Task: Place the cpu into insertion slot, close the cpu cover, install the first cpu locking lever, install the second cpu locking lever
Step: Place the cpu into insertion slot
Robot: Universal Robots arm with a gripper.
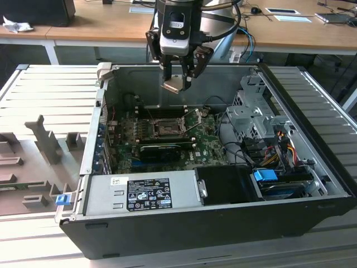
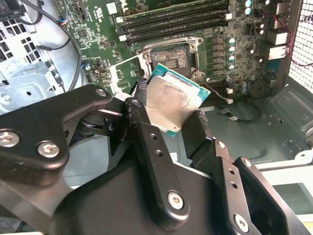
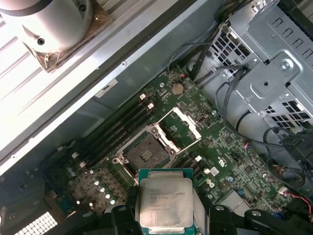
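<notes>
My gripper (image 1: 177, 82) hangs above the open computer case, shut on the cpu (image 1: 173, 84), a small square chip with a pale metal top. In both wrist views the cpu (image 2: 171, 103) (image 3: 165, 203) sits clamped by its edges between the two black fingers (image 2: 146, 142). The insertion slot (image 1: 166, 129) (image 2: 171, 58) (image 3: 145, 154) lies below on the green motherboard, its dark pin grid bare. The cpu cover (image 3: 180, 126) (image 2: 116, 73) is swung open, standing beside the slot. The chip is well above the slot and touches nothing on the board.
Memory slots (image 2: 171, 19) run beside the socket. More black memory slots lie in front of it. A power supply (image 1: 139, 192), a drive cage (image 1: 254, 111) and loose cables (image 1: 273, 151) crowd the case. Grey fixtures (image 1: 44, 139) stand outside on the exterior view's left.
</notes>
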